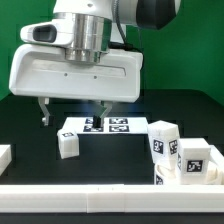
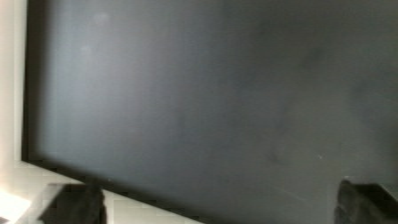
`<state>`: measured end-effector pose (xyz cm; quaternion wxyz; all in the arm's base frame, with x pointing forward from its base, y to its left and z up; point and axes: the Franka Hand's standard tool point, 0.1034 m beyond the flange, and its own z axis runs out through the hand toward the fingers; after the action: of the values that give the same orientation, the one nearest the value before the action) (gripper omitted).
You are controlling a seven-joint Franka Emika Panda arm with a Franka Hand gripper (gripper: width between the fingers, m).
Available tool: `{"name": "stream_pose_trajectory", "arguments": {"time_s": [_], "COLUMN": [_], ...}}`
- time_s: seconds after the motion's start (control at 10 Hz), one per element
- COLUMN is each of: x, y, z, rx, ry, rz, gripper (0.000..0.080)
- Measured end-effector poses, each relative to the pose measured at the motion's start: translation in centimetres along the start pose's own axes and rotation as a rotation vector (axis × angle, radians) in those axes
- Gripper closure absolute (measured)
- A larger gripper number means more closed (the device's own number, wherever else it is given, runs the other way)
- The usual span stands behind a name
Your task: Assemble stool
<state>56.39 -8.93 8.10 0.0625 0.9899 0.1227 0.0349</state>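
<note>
While the two dark fingers point(image 2: 71, 200) of the white two-finger gripper point(image 1: 72, 118) are spread wide with nothing between them, the arm carries no part. The wrist view shows the bare black surface point(image 2: 214, 100) below them and a white edge at the left. The gripper hangs low over the surface, left of the middle in the exterior view, close to the marker board point(image 1: 100, 125), which lies flat toward the back edge. From this posture the arm seems to be between parts and not yet set on one.

The pieces of the stool that can be recognised stand together near the front edge, toward the corner at the exterior view's right. One is a white plastic leg block with a black-and-white square tag point(image 1: 160, 140), and a second tagged white leg block point(image 1: 195, 160) stands just beside it, nearer that corner. They stand well apart from the gripper, probably so that each can be reached from above without touching the other parts.

A small white plastic block point(image 1: 68, 143) stands alone in front of the marker board; it carries a black-and-white tag on its top. The round seat can be seen by the tagged leg blocks near the front edge.

No box, tray or other container is visible. A low white rail point(image 1: 100, 190) runs along the front edge and holds nothing.
</note>
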Motion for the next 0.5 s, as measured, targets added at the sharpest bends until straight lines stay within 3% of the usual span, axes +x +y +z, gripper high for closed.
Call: {"name": "stream_pose_trajectory", "arguments": {"time_s": [0.1, 0.2, 0.3, 0.5], "x": [-0.6, -0.5, -1.4, -2.7], "y": [-0.5, -0.1, -0.2, -0.1], "z": [0.1, 0.2, 0.7, 1.5], "rx": [0.047, 0.061, 0.076, 0.080], "ry": [-0.113, -0.155, -0.226, -0.340], "rz": [0.008, 0.008, 0.016, -0.003], "gripper": [0.0151, 0.0151, 0.0151, 0.0151]}}
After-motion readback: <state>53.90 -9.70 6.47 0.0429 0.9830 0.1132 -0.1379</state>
